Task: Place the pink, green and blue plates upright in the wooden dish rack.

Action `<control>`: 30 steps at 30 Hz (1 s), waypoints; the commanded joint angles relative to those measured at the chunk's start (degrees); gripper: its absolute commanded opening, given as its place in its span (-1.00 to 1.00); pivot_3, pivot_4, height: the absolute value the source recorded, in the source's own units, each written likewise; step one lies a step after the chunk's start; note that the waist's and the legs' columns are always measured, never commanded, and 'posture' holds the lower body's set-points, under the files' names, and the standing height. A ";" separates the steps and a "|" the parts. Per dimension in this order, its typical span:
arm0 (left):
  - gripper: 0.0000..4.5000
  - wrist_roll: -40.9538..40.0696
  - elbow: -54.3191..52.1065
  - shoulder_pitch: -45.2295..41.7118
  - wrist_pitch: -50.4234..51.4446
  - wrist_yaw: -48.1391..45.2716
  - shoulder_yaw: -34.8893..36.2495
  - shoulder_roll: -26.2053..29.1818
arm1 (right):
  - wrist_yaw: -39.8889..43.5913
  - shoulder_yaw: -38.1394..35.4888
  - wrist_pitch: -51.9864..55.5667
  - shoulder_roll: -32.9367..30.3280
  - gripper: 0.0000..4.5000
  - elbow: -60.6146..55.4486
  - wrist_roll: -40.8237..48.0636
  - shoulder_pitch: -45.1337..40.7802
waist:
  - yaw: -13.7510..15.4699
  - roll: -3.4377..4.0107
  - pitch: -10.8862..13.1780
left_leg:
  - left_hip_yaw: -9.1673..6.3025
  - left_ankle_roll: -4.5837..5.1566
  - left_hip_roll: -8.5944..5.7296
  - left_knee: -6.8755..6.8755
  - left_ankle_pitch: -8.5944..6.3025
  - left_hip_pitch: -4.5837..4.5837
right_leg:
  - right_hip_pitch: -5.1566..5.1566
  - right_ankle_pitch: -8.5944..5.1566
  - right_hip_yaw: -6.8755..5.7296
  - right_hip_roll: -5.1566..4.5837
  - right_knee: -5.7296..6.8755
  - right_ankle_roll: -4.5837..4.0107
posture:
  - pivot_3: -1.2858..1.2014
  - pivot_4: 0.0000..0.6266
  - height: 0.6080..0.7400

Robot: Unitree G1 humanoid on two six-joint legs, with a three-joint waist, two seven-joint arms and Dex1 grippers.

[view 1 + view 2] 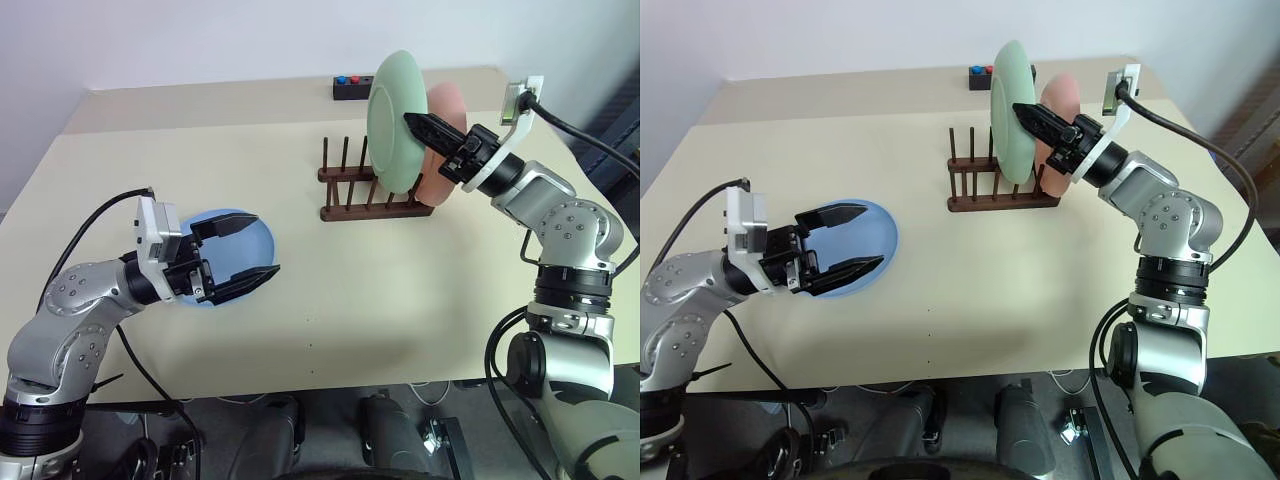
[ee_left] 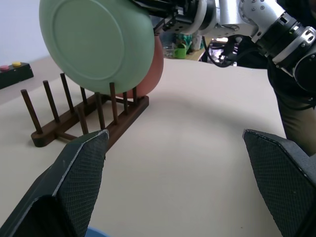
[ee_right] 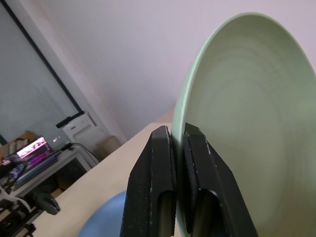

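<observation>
My right gripper (image 1: 415,125) is shut on the rim of the pale green plate (image 1: 392,95) and holds it upright over the wooden dish rack (image 1: 345,190), its lower edge about level with the peg tips. Just behind it, the pink plate (image 1: 448,105) stands upright at the rack's right end. The blue plate (image 1: 235,255) lies flat on the table at the left. My left gripper (image 1: 265,246) hovers over it, open, with nothing between its fingers. In the right wrist view both fingers (image 3: 153,163) clamp the green plate's (image 3: 256,123) edge.
A black box with coloured buttons (image 1: 347,87) sits at the table's back edge behind the rack. The beige table (image 1: 330,320) has bare surface between the blue plate and the rack. Several free pegs (image 2: 49,106) stand at the rack's left end.
</observation>
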 commanded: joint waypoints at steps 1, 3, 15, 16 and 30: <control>1.00 -0.07 -1.62 0.14 -0.88 0.21 1.10 0.28 | 0.60 0.17 -1.79 -0.61 -0.96 -1.12 -1.12 0.24 | 0.02 0.00 0.00 | 0.00 0.00 0.00 0.00 0.00 0.00 | 0.00 0.00 0.00 0.00 0.00 0.00 | 0.03 -0.52 1.00; 1.00 -0.07 -1.66 0.18 -0.88 0.29 1.13 0.28 | 0.13 -0.14 -2.10 -0.52 -0.96 -0.52 -1.61 0.19 | 0.04 0.00 0.00 | 0.00 0.00 0.00 0.00 0.00 0.00 | 0.00 0.00 0.00 0.00 -0.01 0.00 | 0.03 -0.52 1.00; 1.00 -0.01 -1.83 0.51 -0.93 0.47 1.31 0.46 | 1.78 1.66 -3.15 -0.80 -0.36 0.22 -4.55 0.71 | -0.01 0.00 0.00 | 0.00 0.00 0.00 0.00 0.00 0.00 | 0.00 0.00 0.00 0.00 -0.01 0.00 | 0.03 -0.52 1.00; 1.00 -0.08 -1.84 0.50 -0.90 0.50 1.33 0.45 | 1.75 1.60 -3.38 -0.69 -0.17 0.17 -4.74 0.58 | -0.02 0.00 0.00 | 0.00 0.00 0.00 0.00 0.00 0.00 | 0.00 0.00 0.00 0.00 -0.01 0.00 | 0.03 -0.52 1.00; 1.00 -0.47 -2.00 0.64 -0.77 0.46 1.25 0.53 | 2.62 1.97 -7.47 -2.18 0.98 -2.95 -6.94 -2.62 | -0.02 0.00 0.00 | 0.00 0.00 0.00 -0.01 0.00 0.00 | -0.01 0.00 0.00 0.00 -0.01 0.00 | 0.03 -0.52 1.00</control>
